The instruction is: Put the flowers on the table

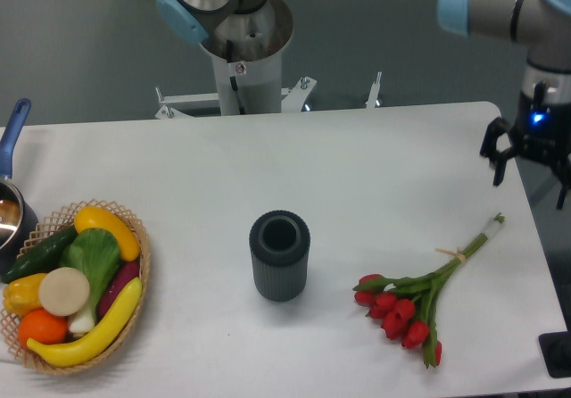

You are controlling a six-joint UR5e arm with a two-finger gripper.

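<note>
The flowers (412, 298), red tulips with green leaves and tied stems, lie flat on the white table (375, 175) at the front right, heads toward the front and stems pointing to the right edge. My gripper (533, 168) hangs above the table's right edge, well above and behind the stem ends. It is open, with nothing between its fingers.
A dark ribbed vase (279, 256) stands upright and empty in the middle of the table. A wicker basket of vegetables (73, 286) sits at the front left, with a pot with a blue handle (12, 180) behind it. The robot base (241, 52) stands behind the table.
</note>
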